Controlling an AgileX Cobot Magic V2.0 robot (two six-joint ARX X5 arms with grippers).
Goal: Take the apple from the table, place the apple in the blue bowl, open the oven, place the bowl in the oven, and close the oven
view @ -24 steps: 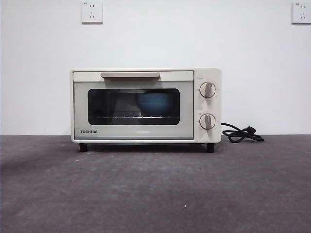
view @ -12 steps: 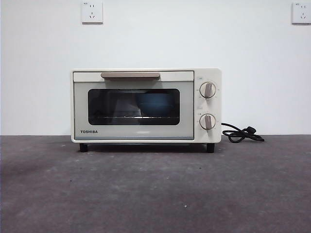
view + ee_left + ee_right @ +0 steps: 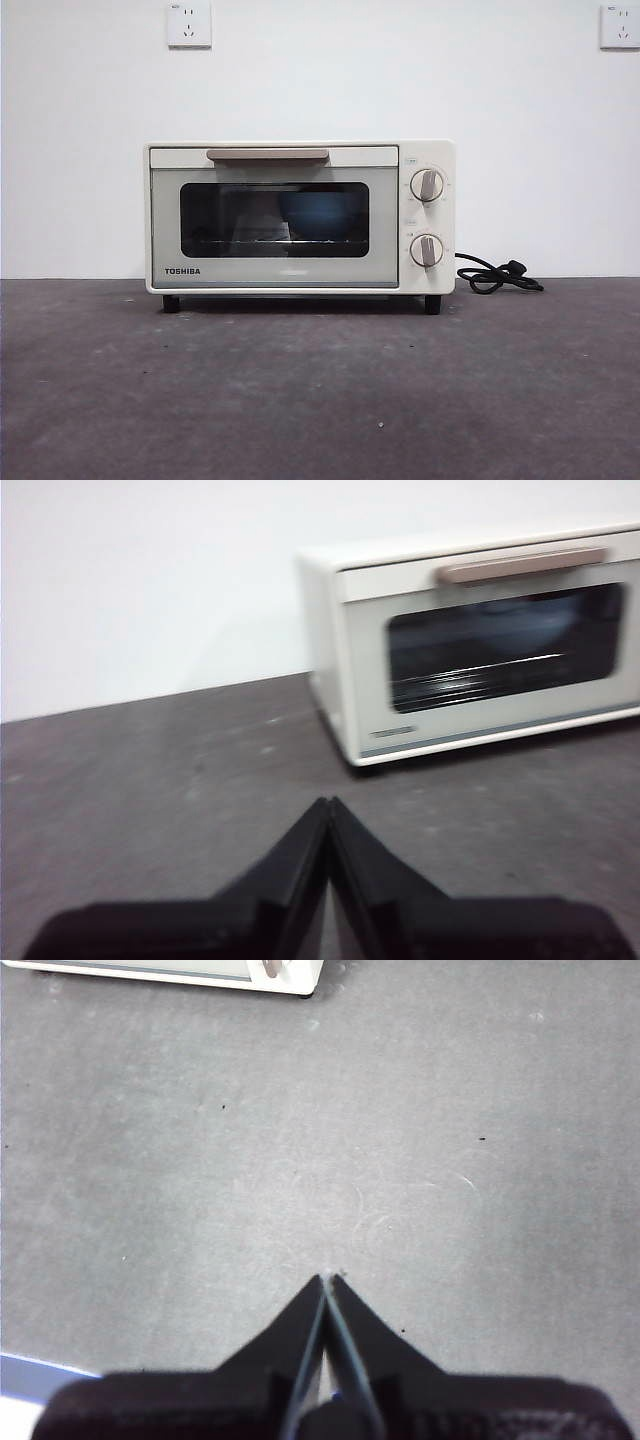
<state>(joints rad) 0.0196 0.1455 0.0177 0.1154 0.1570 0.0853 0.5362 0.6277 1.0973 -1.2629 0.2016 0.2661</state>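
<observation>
Both grippers closed, empty; cream oven (image 3: 300, 217) door closed, blue bowl (image 3: 320, 213) inside.

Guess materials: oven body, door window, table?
Oven body: looks like cream painted metal, smooth, low sheen. Door window: dark glass, since the blue bowl and rack show through. Table: matte mottled grey, stone-like, possibly laminate.

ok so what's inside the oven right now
Through the dark glass door of the oven, the blue bowl sits on the wire rack, toward the knob side. The bowl's contents are hidden by its wall and the tinted glass, so no apple is visible.
</observation>
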